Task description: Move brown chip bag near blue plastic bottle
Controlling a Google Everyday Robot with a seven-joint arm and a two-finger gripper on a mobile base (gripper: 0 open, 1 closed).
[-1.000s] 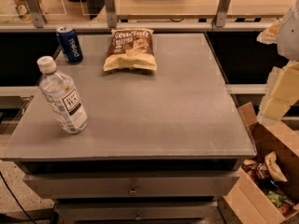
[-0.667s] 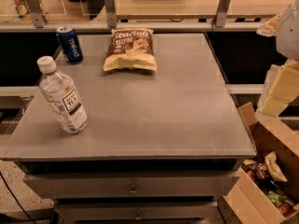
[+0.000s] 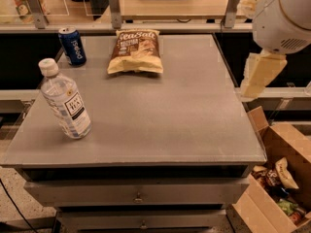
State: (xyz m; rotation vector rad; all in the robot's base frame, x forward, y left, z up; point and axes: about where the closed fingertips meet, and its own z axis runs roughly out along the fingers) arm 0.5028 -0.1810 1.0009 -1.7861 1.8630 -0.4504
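Observation:
The brown chip bag [image 3: 135, 51] lies flat at the back middle of the grey table [image 3: 194, 120], with white "Sea Salt" lettering facing up. The blue plastic bottle [image 3: 64, 100], clear with a white cap and a "TEA" label, stands at the front left of the table. My gripper [image 3: 258, 75] hangs as a cream-coloured piece under the white arm joint [image 3: 286, 16] at the table's right edge. It is well to the right of the bag and far from the bottle. It holds nothing that I can see.
A dark blue Pepsi can [image 3: 72, 45] stands at the back left, beside the bag. An open cardboard box [image 3: 274, 178] with snack packs sits on the floor at the right. A railing with posts [image 3: 114, 6] runs behind the table.
The arm and gripper have moved left and further into view at the upper right. The bag, bottle and can have not moved.

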